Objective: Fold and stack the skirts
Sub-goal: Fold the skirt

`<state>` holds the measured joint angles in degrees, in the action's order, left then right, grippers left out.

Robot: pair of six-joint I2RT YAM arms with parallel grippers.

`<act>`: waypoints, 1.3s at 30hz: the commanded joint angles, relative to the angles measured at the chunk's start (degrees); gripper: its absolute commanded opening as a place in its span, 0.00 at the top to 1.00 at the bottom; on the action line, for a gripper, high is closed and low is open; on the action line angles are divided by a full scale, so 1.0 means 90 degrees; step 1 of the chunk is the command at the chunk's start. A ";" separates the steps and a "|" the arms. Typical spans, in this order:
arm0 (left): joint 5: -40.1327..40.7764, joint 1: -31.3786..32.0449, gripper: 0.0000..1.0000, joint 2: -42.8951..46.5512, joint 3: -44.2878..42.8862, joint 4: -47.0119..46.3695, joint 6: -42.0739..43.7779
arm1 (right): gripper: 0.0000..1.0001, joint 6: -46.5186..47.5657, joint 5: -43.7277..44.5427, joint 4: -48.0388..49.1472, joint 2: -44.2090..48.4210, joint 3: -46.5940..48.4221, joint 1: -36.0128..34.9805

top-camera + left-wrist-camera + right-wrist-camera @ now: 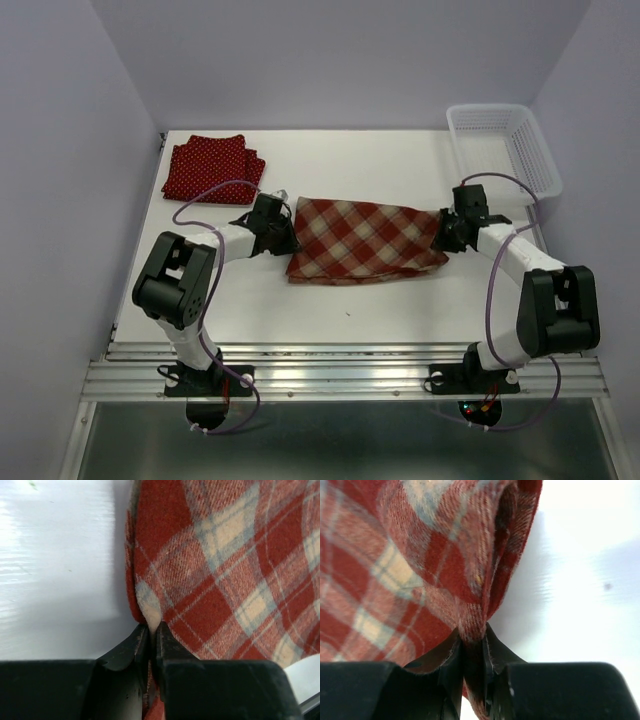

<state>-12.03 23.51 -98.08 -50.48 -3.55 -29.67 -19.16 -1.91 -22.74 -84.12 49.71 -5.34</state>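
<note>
The red-and-cream plaid skirt (362, 240) lies stretched across the middle of the white table. My left gripper (283, 232) is shut on its left edge; in the left wrist view (151, 630) the cloth (225, 575) is pinched between the jaws. My right gripper (444, 232) is shut on its right edge; the right wrist view (474, 642) shows a fold of plaid (420, 570) clamped between the fingers. A folded pile of dark red polka-dot cloth (210, 168) lies at the table's back left; how many skirts it holds I cannot tell.
A white plastic mesh basket (505, 148) stands at the back right corner. The table's near edge is a metal rail (340, 365) where both arm bases are bolted. Pale walls close in the left, back and right sides.
</note>
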 commanded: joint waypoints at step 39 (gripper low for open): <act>-0.0421 0.0523 1.00 0.0068 0.0247 -0.0484 -0.0463 | 0.98 0.0078 0.2831 -0.4133 -0.3163 0.6526 -0.4660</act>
<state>-14.26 27.64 -98.50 -49.23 -6.94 -33.58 -16.71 25.45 -59.59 -111.09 104.64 -46.41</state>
